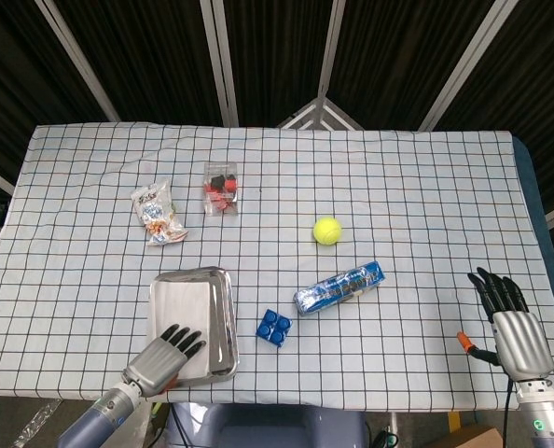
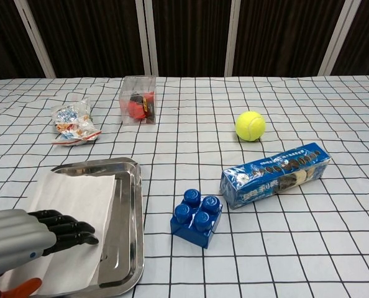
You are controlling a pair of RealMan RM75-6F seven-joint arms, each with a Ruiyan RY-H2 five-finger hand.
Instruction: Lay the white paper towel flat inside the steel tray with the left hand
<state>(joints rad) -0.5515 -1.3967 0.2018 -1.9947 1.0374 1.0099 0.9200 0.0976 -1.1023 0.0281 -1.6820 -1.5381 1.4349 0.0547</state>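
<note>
**Towel's in the tray**

We see the white paper towel [image 2: 72,205] lying in the steel tray [image 2: 132,217] and over its left rim, near the table's front-left corner. Our left hand [image 2: 29,239] rests flat on it, fingers extended; our right hand [image 1: 512,322] sits empty, fingers apart.

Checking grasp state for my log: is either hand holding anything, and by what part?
Nothing is gripped. The left hand rests flat on the paper towel near its front end; the right hand is empty.
</note>
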